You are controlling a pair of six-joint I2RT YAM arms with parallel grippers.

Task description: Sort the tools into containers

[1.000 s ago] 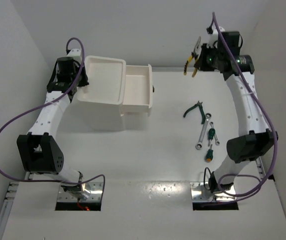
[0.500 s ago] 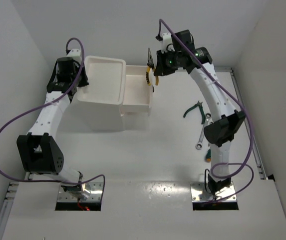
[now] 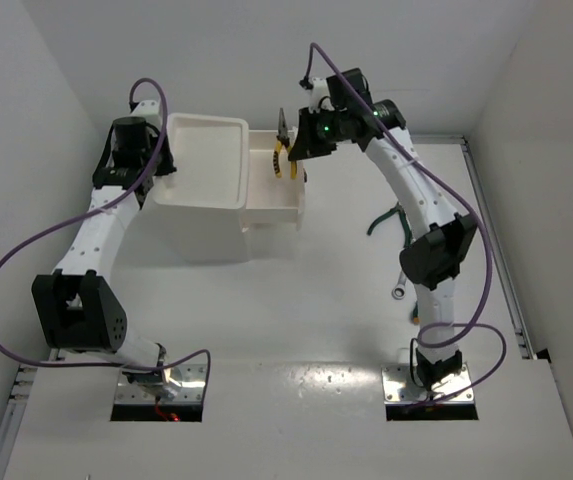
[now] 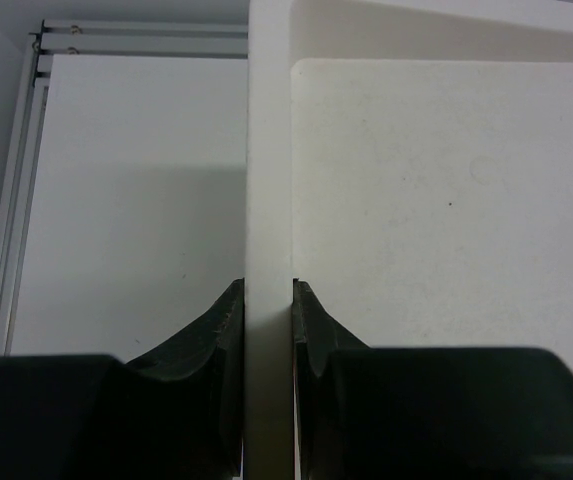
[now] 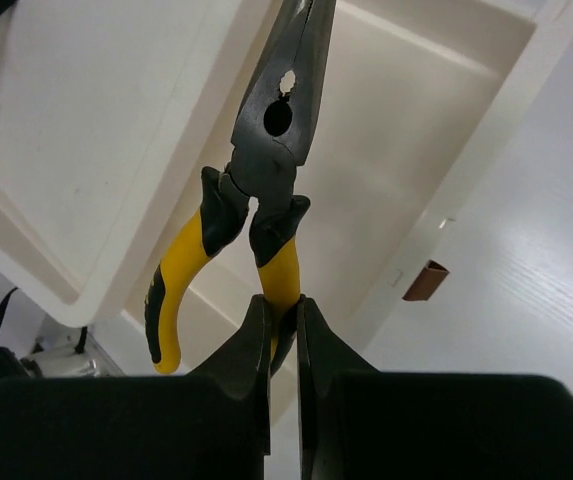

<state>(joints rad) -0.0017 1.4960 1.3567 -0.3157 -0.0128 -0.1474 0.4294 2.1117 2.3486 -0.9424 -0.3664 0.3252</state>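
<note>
Layout from above: the white boxy plastic cabinet [image 3: 206,235] stood at 10 o'clock on the white table [image 3: 296,320], with its white pull-out drawer [image 3: 271,212] projecting toward 3 o'clock. The yellow-and-black-handled pliers [image 3: 282,152] hung over the drawer in the right gripper [image 5: 283,305]. The left gripper [image 4: 268,290] clamped the 9 o'clock rim of the shallow rimmed tray top [image 3: 206,117]. The green-handled pliers [image 3: 378,222] and a slim silver wrench [image 3: 399,290] lay at 3 o'clock, well apart from the drawer.

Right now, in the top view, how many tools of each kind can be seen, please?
Pliers: 2, the yellow-handled pliers in the right gripper and the green-handled pliers beside the right arm.
Wrenches: 1, the wrench partly showing.
Screwdrivers: 1 seen; the arm may hide some.
Total: 4 visible.
</note>
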